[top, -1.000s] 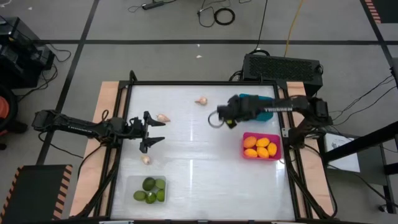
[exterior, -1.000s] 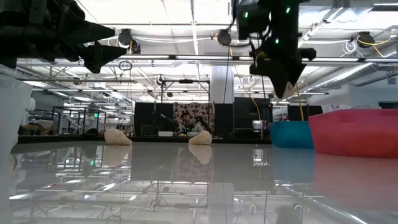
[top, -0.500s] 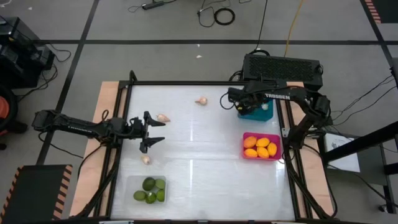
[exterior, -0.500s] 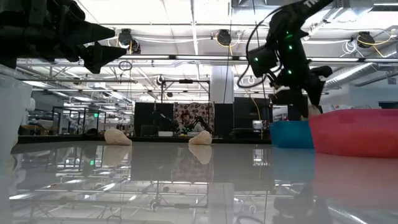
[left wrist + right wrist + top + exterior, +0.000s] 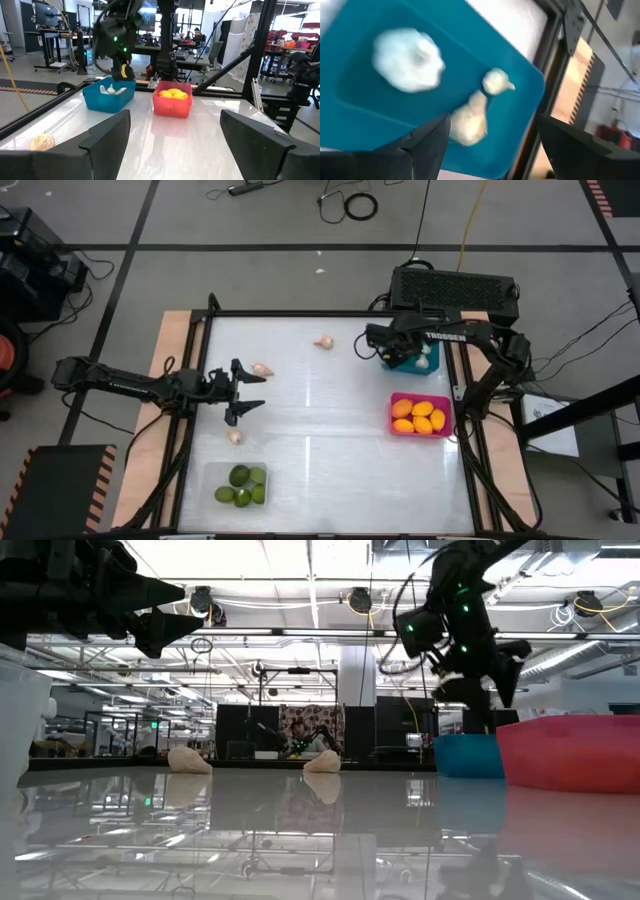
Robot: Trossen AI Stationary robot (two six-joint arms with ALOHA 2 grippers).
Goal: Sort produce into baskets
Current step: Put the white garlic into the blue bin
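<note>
Right fingers [image 5: 490,145] spread over teal basket [image 5: 365,120], garlic bulbs [image 5: 409,60] inside

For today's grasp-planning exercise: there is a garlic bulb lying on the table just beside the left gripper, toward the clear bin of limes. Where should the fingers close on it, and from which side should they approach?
Probably grip the garlic bulb across its rounded body, coming straight down from above. It lies alone on the bare table, apart from the clear bin, so nothing blocks a top approach. The open left gripper is nearest. Which way its tip points is too small to tell.
</note>
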